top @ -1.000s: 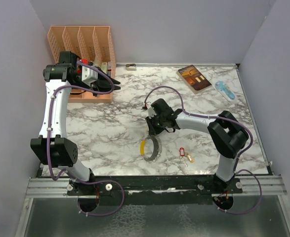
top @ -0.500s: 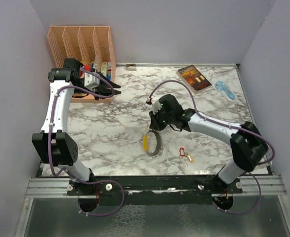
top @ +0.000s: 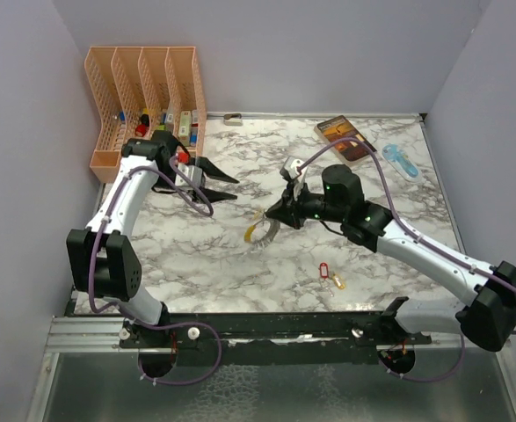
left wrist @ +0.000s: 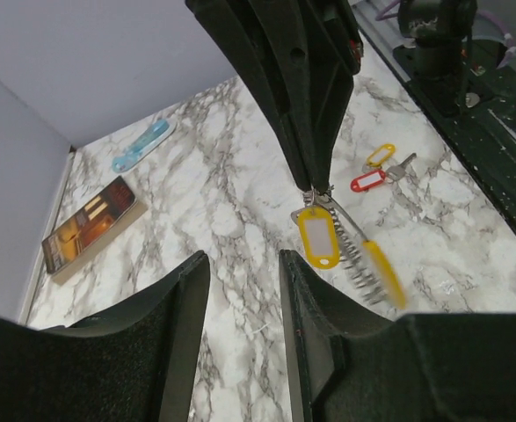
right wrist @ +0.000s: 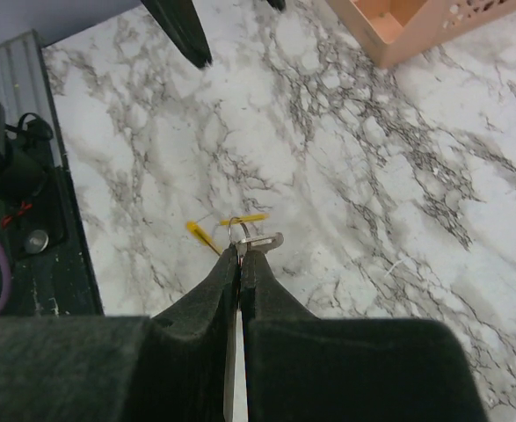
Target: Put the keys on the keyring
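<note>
The marbled desk (top: 196, 255) shows a job that looks barely begun. The right hand (top: 273, 216), pressed together, pinches the keyring (top: 259, 234), which dangles near the desk's centre. A yellow tag (left wrist: 317, 237) hangs just under the pinch, though I cannot tell whether it is threaded on. The left hand (top: 231, 187), spread and empty, hovers at the keyring's 10 o'clock. The red- and orange-tagged keys (top: 330, 276) lie loose at its 5 o'clock, not yet picked up. The rack (top: 143, 88) at 10 o'clock, the book (top: 345, 139) at 1 o'clock and the blue piece (top: 401, 162) at 2 o'clock sit well apart, and nothing blocks the way.
</note>
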Motion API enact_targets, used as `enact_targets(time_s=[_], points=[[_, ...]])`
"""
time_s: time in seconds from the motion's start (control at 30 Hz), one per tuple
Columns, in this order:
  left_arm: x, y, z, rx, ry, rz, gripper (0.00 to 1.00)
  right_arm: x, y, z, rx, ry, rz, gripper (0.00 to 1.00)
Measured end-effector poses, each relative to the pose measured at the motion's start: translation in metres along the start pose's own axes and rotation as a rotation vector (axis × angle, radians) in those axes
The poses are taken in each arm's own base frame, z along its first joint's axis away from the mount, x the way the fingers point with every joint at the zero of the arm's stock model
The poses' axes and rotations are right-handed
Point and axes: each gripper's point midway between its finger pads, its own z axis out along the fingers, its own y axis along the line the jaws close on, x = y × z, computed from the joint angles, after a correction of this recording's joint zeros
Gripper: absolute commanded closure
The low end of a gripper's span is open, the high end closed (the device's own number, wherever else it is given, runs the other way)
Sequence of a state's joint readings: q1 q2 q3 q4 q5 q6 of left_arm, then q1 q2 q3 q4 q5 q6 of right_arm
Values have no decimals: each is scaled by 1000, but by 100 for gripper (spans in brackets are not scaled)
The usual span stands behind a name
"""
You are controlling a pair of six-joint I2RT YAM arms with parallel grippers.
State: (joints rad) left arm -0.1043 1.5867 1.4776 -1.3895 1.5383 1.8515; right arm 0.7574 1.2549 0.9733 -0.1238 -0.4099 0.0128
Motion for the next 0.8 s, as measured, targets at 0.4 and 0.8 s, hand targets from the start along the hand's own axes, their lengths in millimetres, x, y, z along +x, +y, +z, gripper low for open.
enact_targets(time_s=[0.4, 0.8], points=[[-8, -36, 53, 176, -75, 93, 58, 0, 25, -6, -131, -34, -5, 99], [-9, -53, 67, 245, -69, 53, 66, -6, 28, -13, -125, -70, -22, 99]])
